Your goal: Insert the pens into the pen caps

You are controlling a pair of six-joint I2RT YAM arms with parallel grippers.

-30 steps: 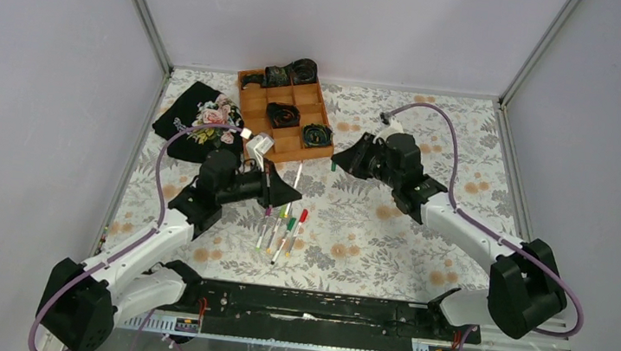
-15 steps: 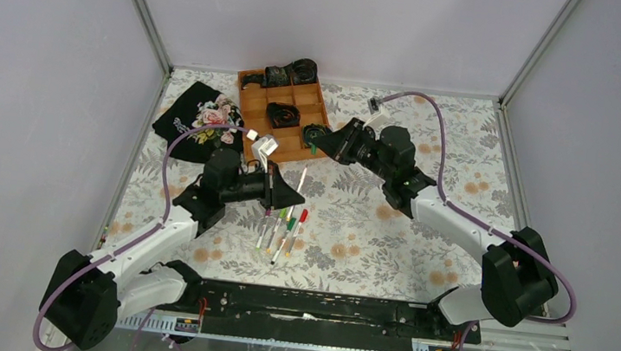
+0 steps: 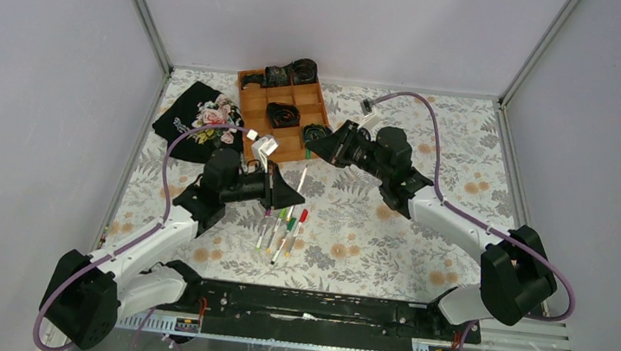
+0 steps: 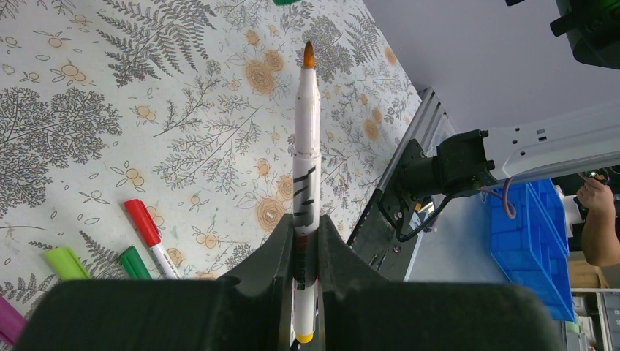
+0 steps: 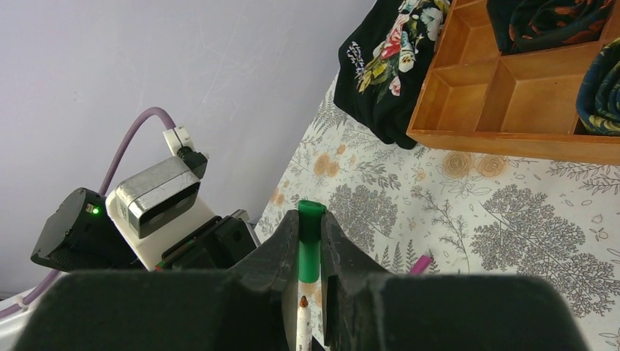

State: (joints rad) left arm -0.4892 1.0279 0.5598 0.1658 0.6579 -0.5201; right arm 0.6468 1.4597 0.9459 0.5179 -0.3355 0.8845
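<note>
Top view: my left end effector [image 3: 286,196] hangs over mid-table [image 3: 350,258]. My right end effector [image 3: 317,146] is beside the wooden tray [image 3: 249,104]. Loose pens [image 3: 284,229] lie toward the near edge.
Left wrist: clenched on an orange-tipped pen [image 4: 307,146].
Right wrist: grasping a green cap [image 5: 310,241].

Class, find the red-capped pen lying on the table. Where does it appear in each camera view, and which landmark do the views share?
Top external: the red-capped pen lies near the picture's centre, at the right of the pen cluster.
Left wrist: lower left, left of the jaws.
Right wrist: not in it.
Shared landmark: the fern-print table cover, in all three views.
</note>
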